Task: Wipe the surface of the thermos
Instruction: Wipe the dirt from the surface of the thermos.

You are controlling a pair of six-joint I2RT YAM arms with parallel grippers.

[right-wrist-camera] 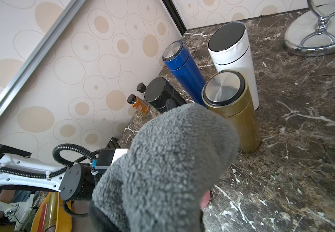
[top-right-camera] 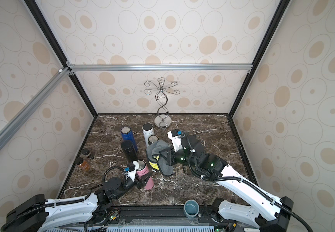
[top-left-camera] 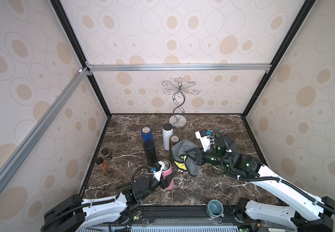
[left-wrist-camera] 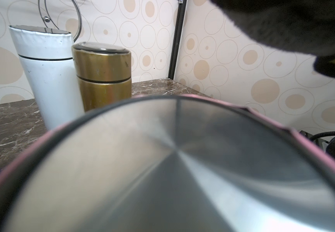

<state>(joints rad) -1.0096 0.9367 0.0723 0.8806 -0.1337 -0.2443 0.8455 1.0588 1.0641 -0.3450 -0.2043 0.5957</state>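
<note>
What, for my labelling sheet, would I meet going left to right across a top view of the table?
Amber spice jars → blue thermos → white thermos → grey cloth → teal cup.

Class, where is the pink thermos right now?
In both top views the pink thermos is near the front of the table, left of centre, held by the left gripper, just in front of the black thermos.

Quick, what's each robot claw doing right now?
The left gripper is closed on the pink thermos.
The right gripper is closed on the grey cloth.
</note>
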